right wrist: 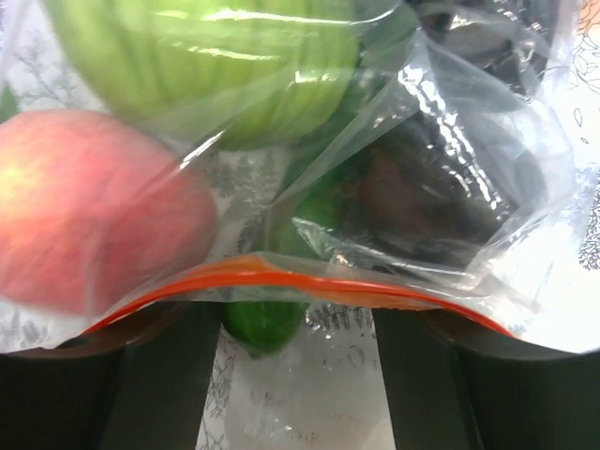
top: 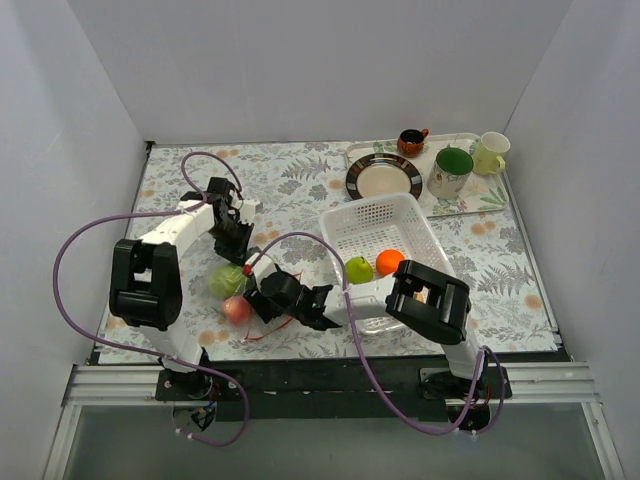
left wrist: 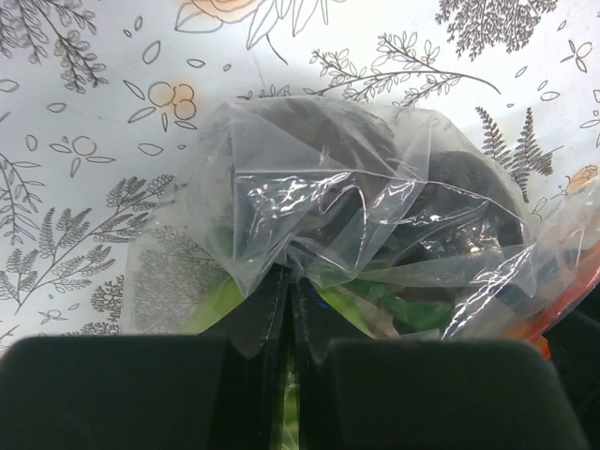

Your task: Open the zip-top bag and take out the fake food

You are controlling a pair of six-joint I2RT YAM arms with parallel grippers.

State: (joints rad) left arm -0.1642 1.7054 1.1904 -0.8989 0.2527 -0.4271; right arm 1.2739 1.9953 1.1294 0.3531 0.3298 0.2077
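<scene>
- Crinkles everywhere on the zip-top bag (left wrist: 319,197). It's thin clear plastic, shiny and creased, with an orange-red zip strip (right wrist: 281,277) along one edge.
- It lies on the near-left part of the table, between the two grippers and just left of the basket.
- Some of the fake food shows through the plastic: a fuzzy-looking pink-red peach (right wrist: 94,206), a big ribbed lime-green fruit (right wrist: 206,66) and a small dark green piece (right wrist: 265,323) down by the strip. There's also something dark and rounded in there, but I can't make it out.
- Left gripper (left wrist: 291,281): its black fingers are pressed together, with a bunched fold of the bag pinched between them at the end away from the strip.
- Right gripper (right wrist: 292,328): its fingers stand well apart. The zip strip runs across in front of both tips and nothing is squeezed between them.
- White mesh basket (top: 385,225) — rectangular plastic, tilted a bit — has a lime-green apple (top: 358,268) and an orange ball (top: 389,262) in it. The right arm's forearm crosses its near edge.
- Far right, a tray (top: 470,195) carries a dark-rimmed plate (top: 384,177), a green-lined mug (top: 450,172), a pale yellow cup (top: 490,152) and a little brown cup (top: 411,141).
- Table cover (top: 300,170) is pale with a grey leaf and orange flower print, and plain white walls close in three sides.
</scene>
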